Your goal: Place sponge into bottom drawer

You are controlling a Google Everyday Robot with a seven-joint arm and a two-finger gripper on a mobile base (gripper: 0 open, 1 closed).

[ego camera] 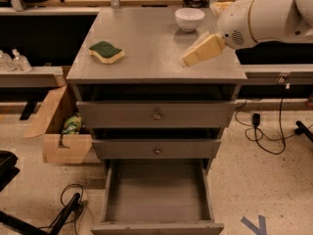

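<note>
Right, step: reaching for the pick; I have nothing in hand and the sponge (106,51) is not yet touched.
Gripper: the gripper (187,60) hangs low over the grey surface (146,38), near its front edge, angled down.
Fingers: the fingers (203,50) are fully open, with nothing pinched.
Sponge: green face up on the surface, well apart from the fingertips, out along the line they point.
Bowl: the white bowl (190,18) sits near the fingers, behind them, on the side away from the sponge.
Bottom drawer: the bottom drawer (156,192) is pulled out, floor bare, far below the fingers, under the two knobbed drawers (156,114).
Next move: I judge I must keep the fingers open, carry them across to straddle the sponge, and come down squarely; the soft foam should pinch easily.
</note>
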